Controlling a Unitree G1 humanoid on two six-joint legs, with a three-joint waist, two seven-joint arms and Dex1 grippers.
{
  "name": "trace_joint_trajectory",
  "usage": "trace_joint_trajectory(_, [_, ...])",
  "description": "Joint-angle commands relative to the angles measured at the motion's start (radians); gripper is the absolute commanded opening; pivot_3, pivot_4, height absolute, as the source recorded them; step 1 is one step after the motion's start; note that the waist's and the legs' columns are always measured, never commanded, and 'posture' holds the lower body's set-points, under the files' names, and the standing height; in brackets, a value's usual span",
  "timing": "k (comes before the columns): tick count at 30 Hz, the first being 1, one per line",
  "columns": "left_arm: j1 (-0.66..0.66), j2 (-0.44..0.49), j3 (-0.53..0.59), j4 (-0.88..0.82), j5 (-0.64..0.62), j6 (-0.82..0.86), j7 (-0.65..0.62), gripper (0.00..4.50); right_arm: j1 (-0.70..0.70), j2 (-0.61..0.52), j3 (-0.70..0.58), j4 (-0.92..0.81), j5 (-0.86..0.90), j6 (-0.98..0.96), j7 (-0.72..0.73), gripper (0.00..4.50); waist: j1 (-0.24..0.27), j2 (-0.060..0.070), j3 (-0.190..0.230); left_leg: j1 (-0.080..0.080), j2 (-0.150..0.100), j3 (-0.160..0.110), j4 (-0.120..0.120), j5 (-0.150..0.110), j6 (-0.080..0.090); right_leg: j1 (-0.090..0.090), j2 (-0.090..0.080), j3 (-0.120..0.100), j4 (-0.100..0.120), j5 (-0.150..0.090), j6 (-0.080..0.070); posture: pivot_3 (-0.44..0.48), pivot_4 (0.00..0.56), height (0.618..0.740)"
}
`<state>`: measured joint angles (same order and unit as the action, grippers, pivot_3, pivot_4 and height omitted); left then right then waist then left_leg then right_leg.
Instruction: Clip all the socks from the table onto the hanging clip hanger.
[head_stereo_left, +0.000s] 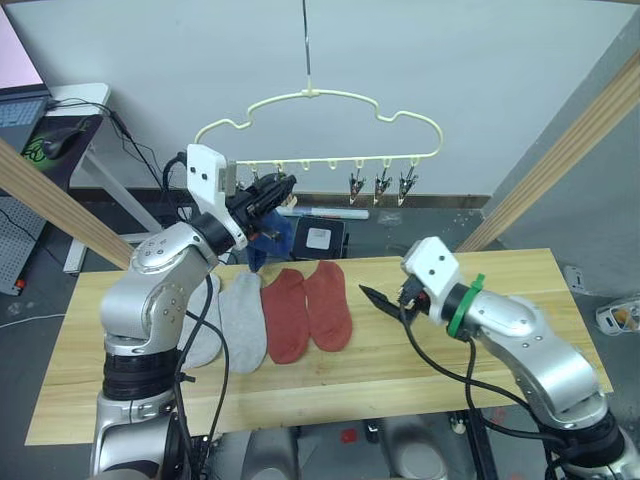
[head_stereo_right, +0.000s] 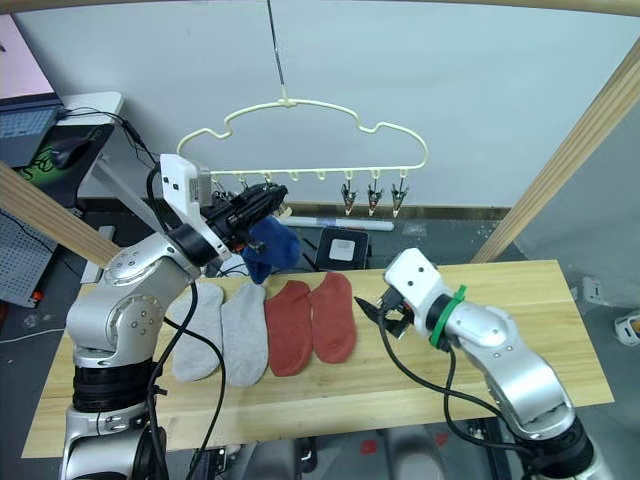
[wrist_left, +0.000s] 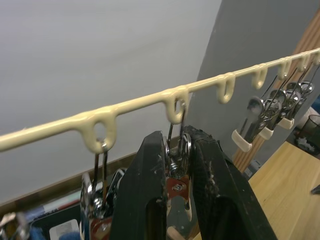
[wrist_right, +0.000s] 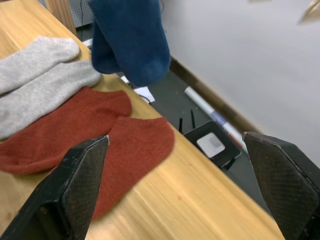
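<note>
Left eye view, left to right. Left gripper (head_stereo_left: 283, 184) raised at the left end of the hanger's (head_stereo_left: 318, 94) lower bar, among the clips (head_stereo_left: 381, 185). In left wrist view, fingers (wrist_left: 142, 200) pressed together on a silver clip (wrist_left: 177, 159) hung from a loop of the bar; another clip in the loop beside it, three more further along the bar toward the far end. Blue sock (head_stereo_right: 270, 243) hanging just below the left gripper, clear of the table (head_stereo_left: 480, 370); right wrist view suggests two blue socks overlapped, cannot tell for certain. Exact clip holding the blue fabric hidden behind the gripper.

On the table, a row of four socks lying flat, toes toward the near edge: two grey socks (head_stereo_left: 242, 320) side by side and touching, the leftmost partly hidden by the left arm; then two red socks (head_stereo_left: 328, 303) side by side, edges touching, just beside the grey pair. Rest of the tabletop to the right bare wood.

Right gripper (head_stereo_left: 382, 299) well above the table, just right of the red pair, pointing toward it, not touching any sock. Fingers (wrist_right: 82, 182) spread wide apart in right wrist view, nothing between them; red socks and blue sock seen through the gap.

Hanger hooked on a thin rod (head_stereo_left: 305, 40) above, three unused clips at the right end of the bar.
</note>
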<state>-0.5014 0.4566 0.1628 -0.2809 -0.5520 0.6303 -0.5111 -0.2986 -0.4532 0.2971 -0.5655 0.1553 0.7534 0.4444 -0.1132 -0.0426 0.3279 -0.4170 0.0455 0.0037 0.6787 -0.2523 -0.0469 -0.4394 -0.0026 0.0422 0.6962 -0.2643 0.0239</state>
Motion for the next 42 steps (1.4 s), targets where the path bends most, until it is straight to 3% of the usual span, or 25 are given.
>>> trace_joint_trajectory(1, [0.013,0.014,0.007,-0.075,-0.006,-0.005,0.008,0.35,-0.031,0.071,0.058,0.093,-0.05,-0.033,-0.046,4.5,0.002,0.001,0.002,0.0,0.0,0.0,0.0,0.0,0.0,0.0,0.0,0.0,0.0,0.0,0.0,-0.177,0.385,0.736])
trace_joint_trajectory(12, [0.034,0.017,0.004,-0.114,-0.008,0.008,0.034,0.35,-0.134,0.387,0.076,0.591,-0.153,-0.208,-0.213,4.5,0.016,0.002,0.016,-0.001,0.001,0.0,-0.002,0.0,0.0,-0.001,0.0,0.001,-0.003,0.0,0.0,-0.133,0.39,0.736])
trace_joint_trajectory(17, [0.033,0.021,0.007,-0.116,-0.009,0.014,0.035,0.35,-0.178,0.465,0.053,0.799,-0.19,-0.319,-0.267,4.5,0.027,0.003,0.021,-0.001,0.002,0.0,-0.003,0.0,0.0,-0.001,0.0,0.001,-0.004,0.0,0.0,-0.116,0.387,0.736])
trace_joint_trajectory(22, [0.037,0.025,0.008,-0.12,-0.01,0.016,0.037,0.35,-0.19,0.497,0.03,0.9,-0.202,-0.353,-0.28,4.5,0.03,0.004,0.022,-0.003,0.002,0.0,-0.003,0.0,0.0,-0.001,-0.002,0.001,-0.007,0.0,-0.001,-0.112,0.388,0.736])
trace_joint_trajectory(25, [0.038,0.028,0.009,-0.117,-0.01,0.015,0.036,0.34,-0.184,0.499,0.025,0.909,-0.215,-0.355,-0.28,3.87,0.03,0.004,0.022,-0.003,0.002,0.0,-0.004,-0.001,0.0,-0.001,-0.002,0.001,-0.008,0.0,-0.001,-0.112,0.388,0.736])
trace_joint_trajectory(36, [0.021,0.028,0.022,-0.087,-0.032,0.025,0.023,0.33,-0.129,0.482,0.039,0.766,-0.226,-0.327,-0.245,0.04,0.03,0.004,0.022,-0.002,0.002,0.0,-0.01,0.0,0.0,-0.001,-0.002,0.0,-0.013,0.0,-0.001,-0.132,0.38,0.736])
trace_joint_trajectory(42, [-0.014,0.029,0.053,-0.065,-0.116,0.092,0.019,0.33,-0.1,0.395,0.101,0.527,-0.275,-0.387,-0.169,0.0,0.029,0.004,0.022,-0.003,0.002,0.0,-0.015,0.0,-0.001,-0.002,-0.003,0.0,-0.016,0.0,0.0,-0.147,0.375,0.736])
